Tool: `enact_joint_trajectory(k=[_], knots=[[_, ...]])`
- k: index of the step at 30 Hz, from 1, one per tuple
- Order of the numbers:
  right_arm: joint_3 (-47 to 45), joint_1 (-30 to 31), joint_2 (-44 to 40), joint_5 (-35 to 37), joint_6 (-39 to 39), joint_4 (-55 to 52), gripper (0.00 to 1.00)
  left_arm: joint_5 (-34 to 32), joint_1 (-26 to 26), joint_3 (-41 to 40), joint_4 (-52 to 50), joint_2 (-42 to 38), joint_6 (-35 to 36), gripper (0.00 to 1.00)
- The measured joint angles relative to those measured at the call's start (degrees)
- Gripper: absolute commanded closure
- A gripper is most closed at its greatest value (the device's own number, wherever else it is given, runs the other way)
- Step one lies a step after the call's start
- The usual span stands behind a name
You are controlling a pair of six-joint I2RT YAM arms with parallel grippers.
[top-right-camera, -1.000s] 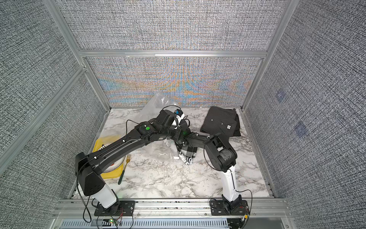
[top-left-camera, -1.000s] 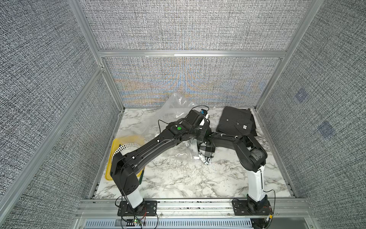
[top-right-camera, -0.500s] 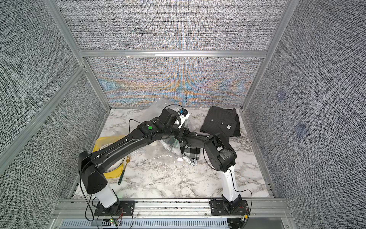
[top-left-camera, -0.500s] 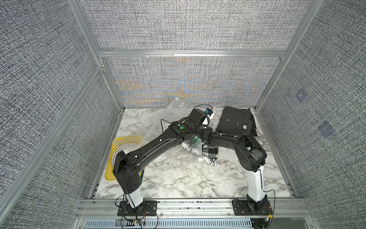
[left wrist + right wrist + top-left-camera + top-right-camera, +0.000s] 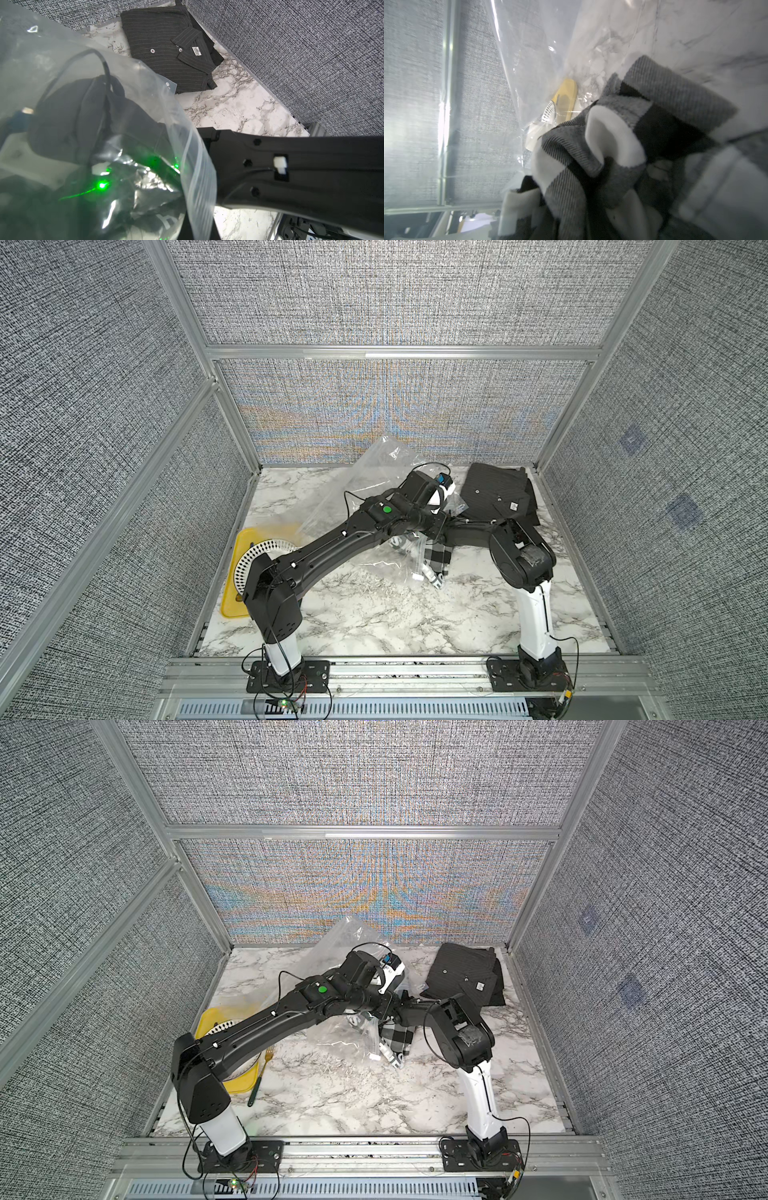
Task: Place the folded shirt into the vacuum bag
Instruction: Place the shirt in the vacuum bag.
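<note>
Left hand closed, pinching vacuum bag's edge, right hand buried in plaid shirt (image 5: 654, 97), grip unclear

Left arm (image 5: 332, 547): black moulded links, with a white column (image 5: 282, 655) and a perforated black cover at the end farthest from the left tool. Round green mark (image 5: 387, 509) on the link nearer that tool. White housing (image 5: 436, 497) with blue plug (image 5: 443, 480) just behind it; a thin black cable (image 5: 347, 502) loops there.

Right arm (image 5: 523, 560): same black links and white column. One link carries hex screws (image 5: 257, 142) and a white clip (image 5: 280, 164).

Both stand on black bolted plates (image 5: 286, 676).
</note>
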Motion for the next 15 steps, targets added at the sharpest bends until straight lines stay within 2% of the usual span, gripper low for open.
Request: enact_joint_trajectory(k=[6,15], knots=[[-0.33,-0.28,-1.77,0.52,4.72,5.22,1.0,1.01,-0.09,-0.68,0.42,0.22,-0.22,1.0],[7.34,-0.46,2.95,5.66,3.72,1.01,1.0,-0.76,-0.26,0.87,-0.11,1.11,-0.37,1.0]])
